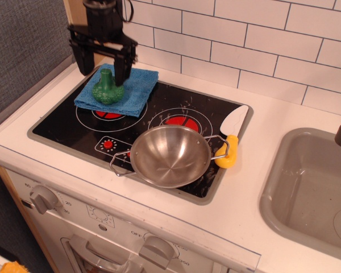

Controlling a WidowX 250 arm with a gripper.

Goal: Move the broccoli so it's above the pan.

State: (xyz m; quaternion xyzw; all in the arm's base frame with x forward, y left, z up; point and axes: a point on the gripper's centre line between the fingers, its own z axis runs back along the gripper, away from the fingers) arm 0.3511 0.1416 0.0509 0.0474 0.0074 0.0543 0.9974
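The green toy broccoli (107, 89) stands on a folded blue cloth (135, 90) at the back left of the black stovetop, stalk up. My black gripper (101, 70) hangs open just above it, one finger on each side of the stalk, not gripping it. The shiny steel pan (170, 155) with two wire loop handles sits at the front of the stovetop, to the right of the broccoli, and is empty.
A spatula with a yellow handle (228, 149) lies at the pan's right. A grey sink (312, 190) is at the far right. A wooden post (82, 34) and the white tiled wall stand right behind the gripper. Oven knobs (42, 199) are below.
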